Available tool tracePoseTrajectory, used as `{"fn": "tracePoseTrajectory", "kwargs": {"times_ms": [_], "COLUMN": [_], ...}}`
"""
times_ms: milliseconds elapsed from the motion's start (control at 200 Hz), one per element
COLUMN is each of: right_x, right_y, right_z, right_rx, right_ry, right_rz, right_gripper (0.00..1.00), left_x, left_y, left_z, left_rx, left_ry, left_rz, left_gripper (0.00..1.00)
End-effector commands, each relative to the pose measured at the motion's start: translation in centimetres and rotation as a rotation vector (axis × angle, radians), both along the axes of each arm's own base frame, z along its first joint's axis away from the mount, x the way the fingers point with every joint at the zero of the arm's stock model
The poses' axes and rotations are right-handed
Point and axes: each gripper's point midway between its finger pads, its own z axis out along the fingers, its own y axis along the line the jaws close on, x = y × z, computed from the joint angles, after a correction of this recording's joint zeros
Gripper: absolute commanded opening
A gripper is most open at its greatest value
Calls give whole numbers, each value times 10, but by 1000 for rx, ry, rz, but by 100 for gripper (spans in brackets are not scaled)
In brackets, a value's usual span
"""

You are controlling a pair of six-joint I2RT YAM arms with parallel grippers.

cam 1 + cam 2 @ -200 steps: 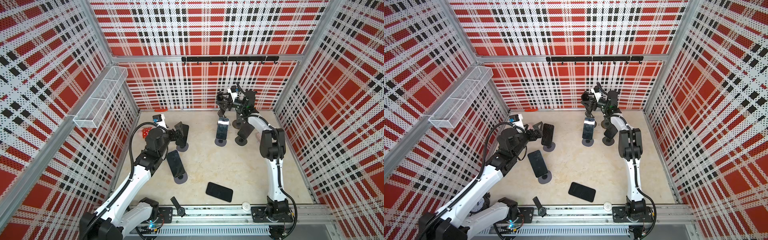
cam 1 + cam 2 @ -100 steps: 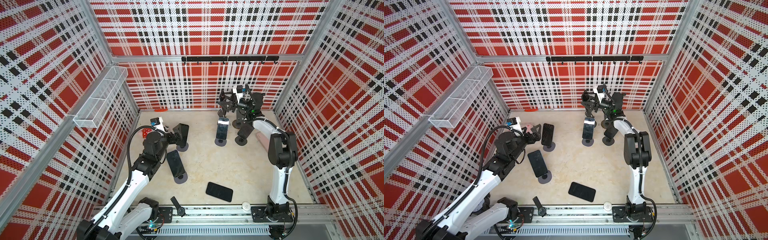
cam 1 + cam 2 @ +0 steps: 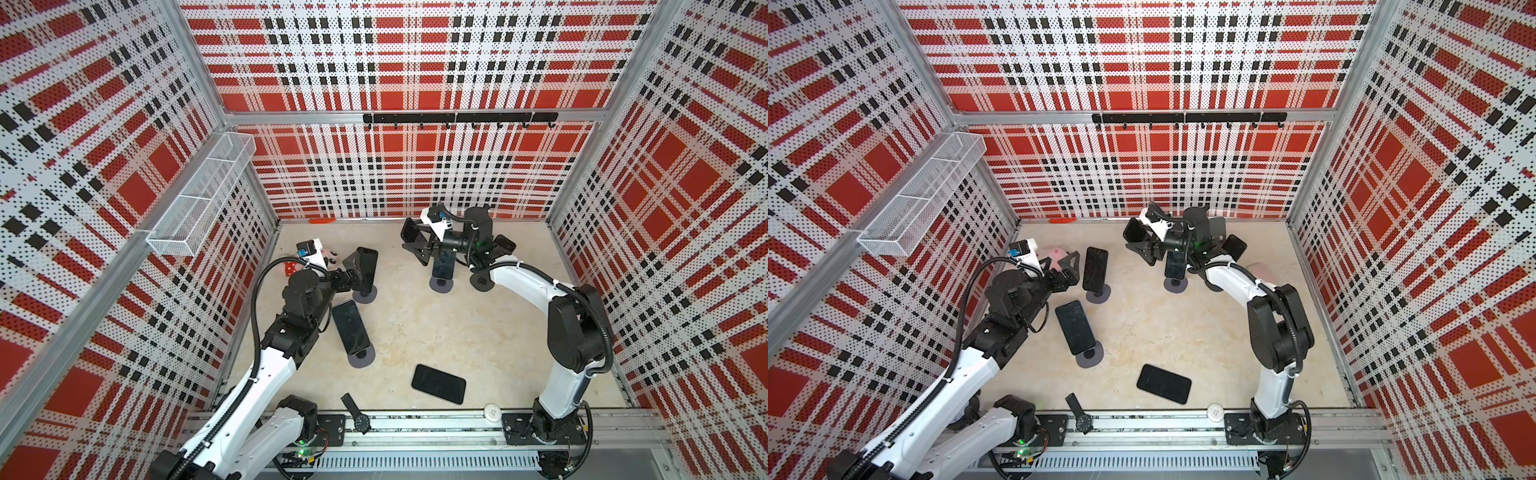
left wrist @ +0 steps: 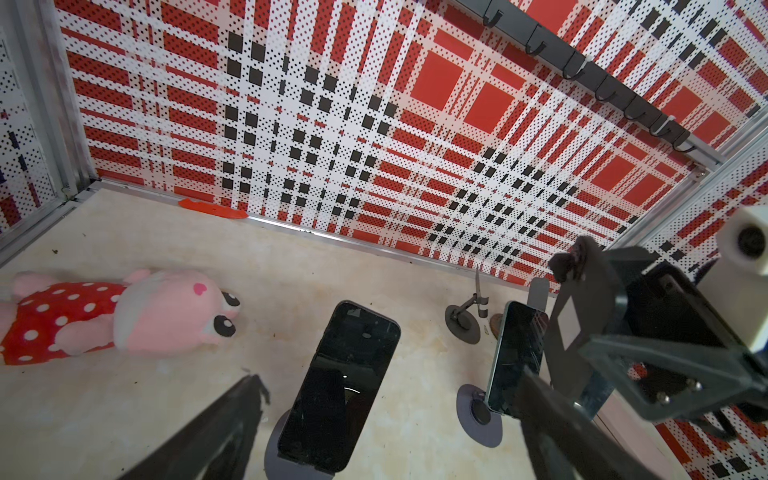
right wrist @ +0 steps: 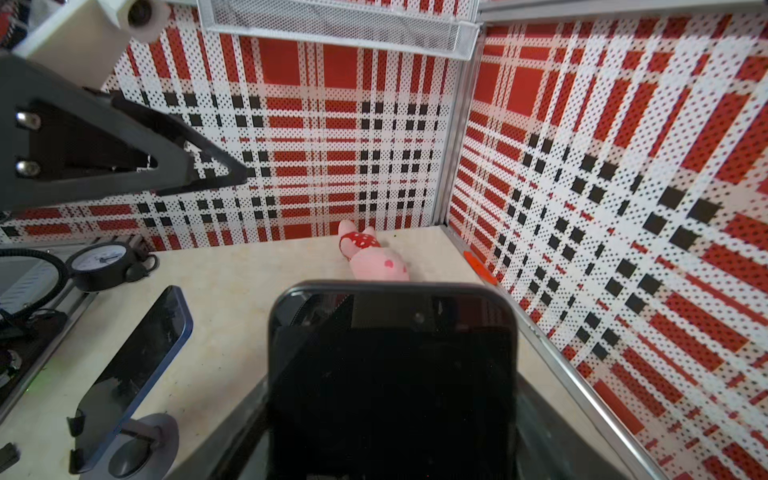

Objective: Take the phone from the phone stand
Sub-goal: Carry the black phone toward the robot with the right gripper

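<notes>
My right gripper [image 3: 417, 243] [image 5: 392, 403] is shut on a black phone [image 3: 411, 233] [image 5: 392, 374] and holds it in the air near the back wall, clear of any stand. An empty phone stand [image 3: 483, 281] is just right of it. My left gripper [image 3: 352, 270] [image 4: 390, 378] is open beside another phone [image 3: 366, 270] [image 4: 345, 382] that leans on its stand [image 3: 365, 294]. In the left wrist view this phone lies between my spread fingers [image 4: 232, 424]. Three more phones rest on stands [image 3: 441, 266] [image 3: 351, 328], and one phone [image 3: 438, 383] lies flat.
A pink plush toy [image 4: 124, 316] [image 5: 374, 259] lies by the left wall. An orange tool [image 3: 322, 220] sits against the back wall. A wristwatch [image 3: 358, 417] lies by the front rail. A wire basket [image 3: 199, 195] hangs on the left wall.
My right gripper has carried its phone leftward and toward the front, and its elbow has swung out to the right. My left gripper has stayed open beside its phone.
</notes>
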Motion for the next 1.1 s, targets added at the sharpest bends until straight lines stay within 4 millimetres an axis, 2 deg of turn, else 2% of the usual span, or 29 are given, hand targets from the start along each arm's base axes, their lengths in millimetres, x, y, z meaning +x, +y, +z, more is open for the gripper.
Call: {"fn": "tracePoseTrajectory", "kwargs": {"times_ms": [0,296,476,721,852,957,1092], "right_x": [-17,-63,-88,-111,-132,-148,-157], "right_y": [2,11,-3,-27,-38,-42,-47], "right_z": [1,-57,-82,-110,-130,-145,-167], "right_rx": [-69,-209,-265,-320,-386,-447,-534], "right_ry": [-73,30,117,196,257,283,309], "right_rz": [-50,-98,-116,-210,-200,-185,-192], "right_gripper": [72,70,70,72,72,72,72], "left_x": [0,1,4,7,8,8,7], "left_y": [11,9,3,-2,-4,-4,-4], "left_z": [3,-7,-10,-15,-16,-16,-14], "left_rx": [-15,6,28,35,67,71,56], "left_ry": [-31,-41,-52,-64,-69,-72,-88], "left_rz": [61,117,125,155,158,166,170], "left_gripper": [98,98,98,98,98,98,98]}}
